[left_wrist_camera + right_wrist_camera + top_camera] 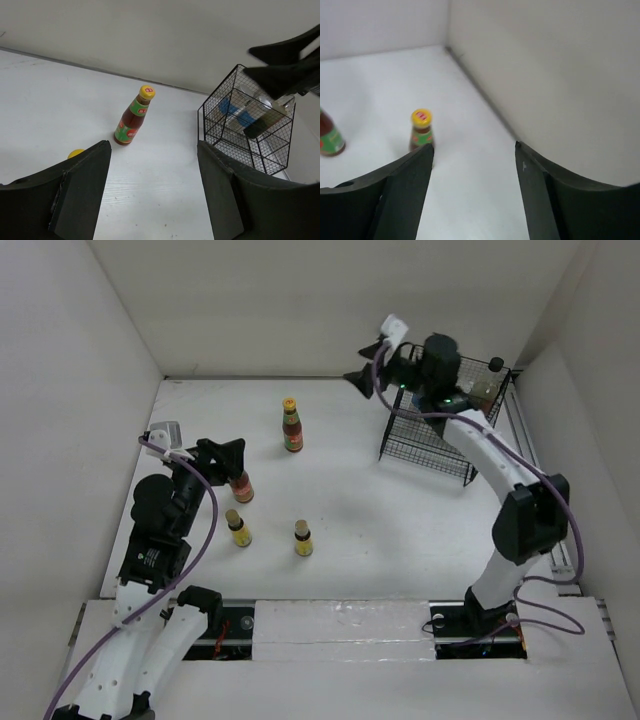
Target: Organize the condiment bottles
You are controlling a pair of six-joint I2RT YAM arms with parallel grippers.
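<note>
The tall red sauce bottle (291, 426) stands well apart from the wire basket (425, 445).

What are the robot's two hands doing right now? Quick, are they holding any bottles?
Left gripper: open, holding nothing.
Right gripper: open, holding nothing.

A white table (400, 530) fills the centre of the overhead view. Plain off-white panels box it in: a back wall (340, 300) across the top, a left wall (60, 390) at the left edge, a right wall (600, 360) at the right edge. Lighting is soft and even, shadows faint.
</note>
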